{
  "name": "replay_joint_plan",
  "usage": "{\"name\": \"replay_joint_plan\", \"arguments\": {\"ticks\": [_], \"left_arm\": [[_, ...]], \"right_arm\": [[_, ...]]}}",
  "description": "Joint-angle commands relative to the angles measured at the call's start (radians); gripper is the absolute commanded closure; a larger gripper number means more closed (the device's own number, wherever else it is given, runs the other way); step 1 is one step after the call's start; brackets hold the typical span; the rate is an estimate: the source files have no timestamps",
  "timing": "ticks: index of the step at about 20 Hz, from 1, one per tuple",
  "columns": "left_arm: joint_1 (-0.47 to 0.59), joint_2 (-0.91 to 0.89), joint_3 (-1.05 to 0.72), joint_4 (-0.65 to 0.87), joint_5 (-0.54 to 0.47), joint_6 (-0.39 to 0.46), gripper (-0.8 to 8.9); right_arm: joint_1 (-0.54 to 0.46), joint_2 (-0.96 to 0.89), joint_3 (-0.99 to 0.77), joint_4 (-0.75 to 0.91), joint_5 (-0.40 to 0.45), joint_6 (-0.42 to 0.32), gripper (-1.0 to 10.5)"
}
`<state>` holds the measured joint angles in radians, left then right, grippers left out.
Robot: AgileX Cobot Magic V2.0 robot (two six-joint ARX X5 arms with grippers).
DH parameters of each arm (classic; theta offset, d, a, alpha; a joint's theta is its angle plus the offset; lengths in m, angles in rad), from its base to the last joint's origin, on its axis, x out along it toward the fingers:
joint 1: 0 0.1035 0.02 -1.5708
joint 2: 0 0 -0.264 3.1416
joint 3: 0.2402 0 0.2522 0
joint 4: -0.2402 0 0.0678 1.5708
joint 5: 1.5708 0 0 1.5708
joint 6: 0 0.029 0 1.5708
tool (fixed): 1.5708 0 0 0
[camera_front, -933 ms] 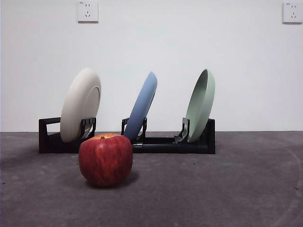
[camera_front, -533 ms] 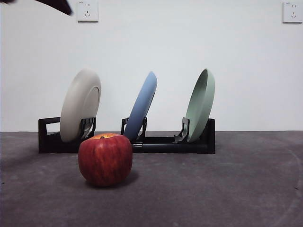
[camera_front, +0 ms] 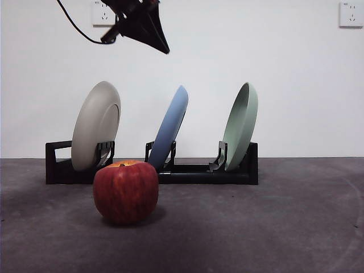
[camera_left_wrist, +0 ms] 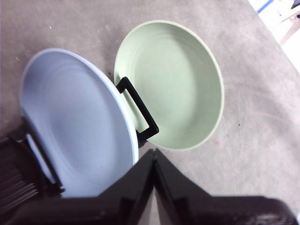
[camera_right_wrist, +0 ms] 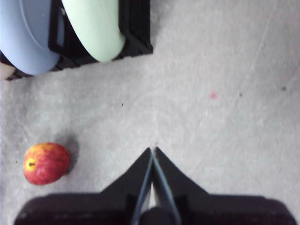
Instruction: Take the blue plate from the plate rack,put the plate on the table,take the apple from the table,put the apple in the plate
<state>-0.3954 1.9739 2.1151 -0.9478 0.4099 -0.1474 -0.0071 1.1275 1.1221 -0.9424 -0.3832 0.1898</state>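
Note:
The blue plate (camera_front: pixel 170 126) leans in the middle slot of the black plate rack (camera_front: pixel 193 172), between a cream plate (camera_front: pixel 95 125) and a pale green plate (camera_front: pixel 241 126). The red apple (camera_front: pixel 125 191) rests on the dark grey table (camera_front: pixel 273 227) in front of the rack. My left gripper (camera_front: pixel 162 46) hangs high above the rack, shut and empty; its wrist view shows the blue plate (camera_left_wrist: pixel 75 126) and the rack's holder (camera_left_wrist: pixel 138 108) just beyond its tips (camera_left_wrist: pixel 153 152). My right gripper (camera_right_wrist: pixel 152 151) is shut over bare table, with the apple (camera_right_wrist: pixel 45 163) off to one side.
Two wall sockets (camera_front: pixel 105 12) sit on the white wall behind. The pale green plate (camera_left_wrist: pixel 171 84) stands close beside the blue one. Open table (camera_right_wrist: pixel 225 103) lies to the right of the rack and the apple.
The left arm has come down and rightward from the top left corner, now hanging above the gap between the cream and blue plates. Plates and apple have not moved.

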Motion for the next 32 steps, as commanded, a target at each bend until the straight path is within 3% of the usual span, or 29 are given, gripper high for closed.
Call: {"name": "replay_joint_plan", "arguments": {"ticks": [1,3,10,16,25,28,32], "left_arm": [[-0.006,0.042,0.001,0.009,0.002,-0.051,6.43],[-0.006,0.06,0.001,0.004,0.002,-0.051,5.59],[-0.035,0.073,0.001,0.111,-0.047,-0.053,5.6],[-0.069,0.103,0.001,0.125,-0.201,-0.048,5.61],[-0.101,0.168,0.001,0.094,-0.229,-0.053,5.71],[-0.11,0.168,0.001,0.1,-0.228,-0.055,7.89],[-0.117,0.168,0.001,0.1,-0.227,-0.056,8.18]], "right_arm": [[0.001,0.008,0.003,0.007,-0.003,-0.01,9.5],[0.001,0.008,0.003,0.008,-0.003,-0.01,9.5],[0.001,0.009,0.003,0.008,-0.003,-0.01,9.5],[0.001,0.009,0.003,0.0,-0.003,-0.006,9.5],[0.001,0.009,0.003,-0.013,-0.002,-0.001,9.5],[0.001,0.009,0.003,-0.02,-0.002,-0.003,9.5],[0.001,0.009,0.003,-0.022,0.024,-0.008,9.5]]}}
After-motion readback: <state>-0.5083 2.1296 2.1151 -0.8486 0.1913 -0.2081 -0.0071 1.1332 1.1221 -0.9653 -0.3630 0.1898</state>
